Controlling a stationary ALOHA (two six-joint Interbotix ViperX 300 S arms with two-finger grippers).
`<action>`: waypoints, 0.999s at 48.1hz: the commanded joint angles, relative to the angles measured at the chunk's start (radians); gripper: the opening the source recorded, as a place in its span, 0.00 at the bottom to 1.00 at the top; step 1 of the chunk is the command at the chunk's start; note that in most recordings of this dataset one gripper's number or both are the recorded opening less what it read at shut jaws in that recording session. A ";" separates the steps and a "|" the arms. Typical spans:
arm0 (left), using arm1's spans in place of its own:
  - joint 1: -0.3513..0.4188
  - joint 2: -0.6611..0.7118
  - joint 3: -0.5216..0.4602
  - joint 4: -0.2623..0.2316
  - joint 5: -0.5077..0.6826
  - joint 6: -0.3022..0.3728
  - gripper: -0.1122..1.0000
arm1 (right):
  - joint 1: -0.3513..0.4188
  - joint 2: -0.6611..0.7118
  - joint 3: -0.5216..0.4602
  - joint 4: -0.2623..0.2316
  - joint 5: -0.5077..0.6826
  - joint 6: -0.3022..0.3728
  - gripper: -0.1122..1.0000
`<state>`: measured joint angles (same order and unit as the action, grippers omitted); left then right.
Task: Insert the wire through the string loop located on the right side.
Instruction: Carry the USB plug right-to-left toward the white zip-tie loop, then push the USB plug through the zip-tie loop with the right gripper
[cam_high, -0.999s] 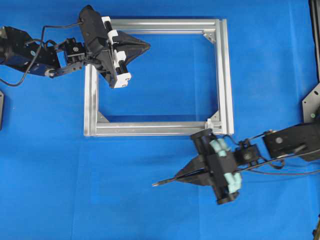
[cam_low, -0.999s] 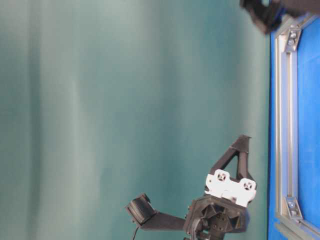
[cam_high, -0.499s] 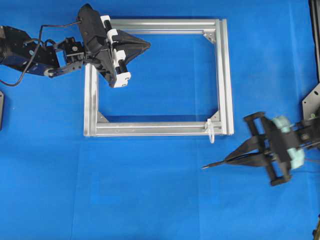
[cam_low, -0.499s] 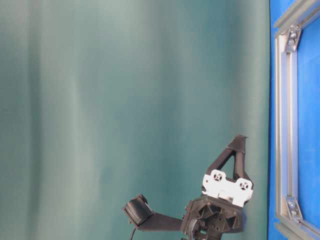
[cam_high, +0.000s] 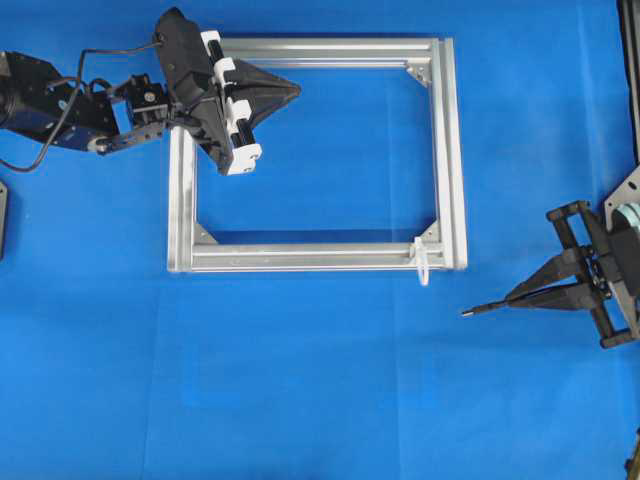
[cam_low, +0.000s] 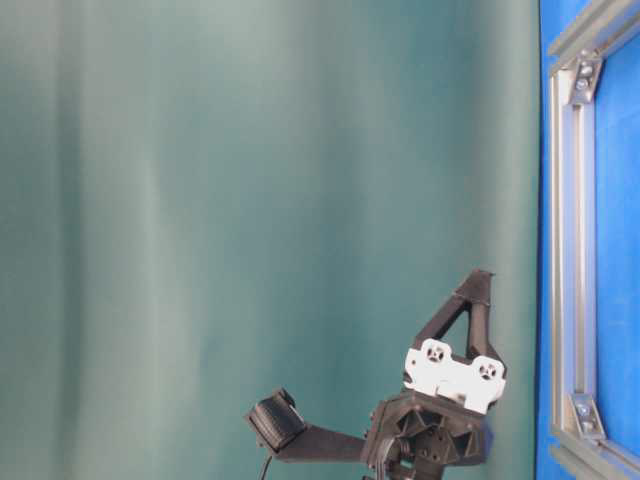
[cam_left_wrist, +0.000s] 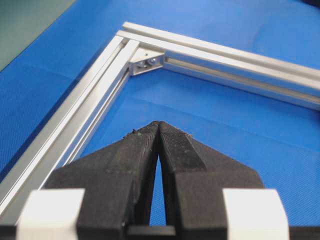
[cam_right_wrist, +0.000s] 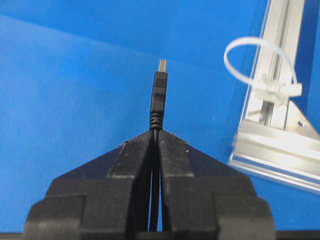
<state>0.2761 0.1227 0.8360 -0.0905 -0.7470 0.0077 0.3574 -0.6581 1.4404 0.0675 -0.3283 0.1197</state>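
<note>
Pinched together, the right gripper (cam_right_wrist: 156, 134) clamps the wire (cam_right_wrist: 158, 102) just behind its plug, at the overhead view's far right edge; the left gripper (cam_left_wrist: 159, 125) is closed on nothing above the aluminium frame's (cam_high: 455, 150) ten o'clock corner. From the wrist camera, the plug's long axis points to twelve o'clock over bare blue mat (cam_high: 300, 380), while the string loop (cam_right_wrist: 257, 62) stands apart at about two o'clock, on the frame's corner.

The overhead view looks straight down on the frame (cam_high: 315, 155). The table-level view sits low and is turned sideways, showing 1 frame (cam_low: 575, 250) side at its right edge. Each of the 2 wrist views looks close along its jaws toward a frame (cam_left_wrist: 220, 55) (cam_right_wrist: 272, 135) corner.
</note>
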 joint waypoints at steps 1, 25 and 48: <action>0.000 -0.034 -0.017 0.002 -0.005 -0.002 0.10 | -0.011 0.000 -0.009 0.003 -0.003 0.000 0.07; 0.000 -0.037 -0.017 0.002 -0.005 -0.003 0.10 | -0.175 0.083 -0.011 0.003 -0.058 -0.003 0.07; -0.002 -0.044 -0.015 0.002 -0.005 -0.003 0.10 | -0.218 0.121 -0.014 0.003 -0.101 -0.005 0.07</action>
<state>0.2761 0.1089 0.8360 -0.0905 -0.7470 0.0061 0.1411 -0.5369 1.4404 0.0675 -0.4157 0.1166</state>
